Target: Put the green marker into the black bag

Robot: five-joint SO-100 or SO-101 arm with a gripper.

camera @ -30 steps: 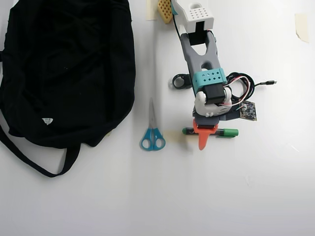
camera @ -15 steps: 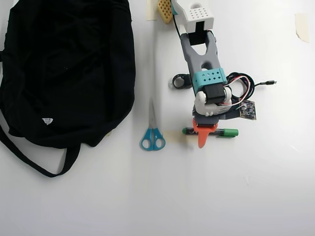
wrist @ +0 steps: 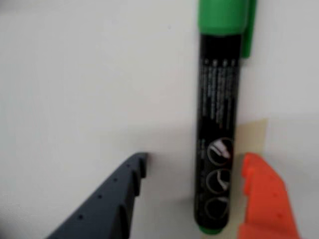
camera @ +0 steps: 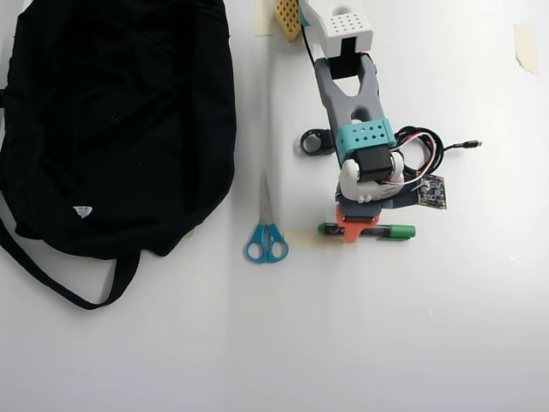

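Two fingers of the pincer (wrist: 192, 186) stand apart around the green marker (wrist: 218, 134), which lies flat on the table (wrist: 84, 74). Going left to right in the wrist view, the dark grey finger (wrist: 112, 201) has a clear gap between it and the barrel, while the orange finger (wrist: 264, 199) sits just beside it, perhaps touching. Nothing is clamped yet. To grip well, I judge the pincer should stay low and close slowly so the orange finger pushes the barrel squarely against the grey one, rather than rolling it away. In the overhead view the black bag (camera: 111, 120) lies well away to the pincer's left, beyond the scissors (camera: 265, 225).
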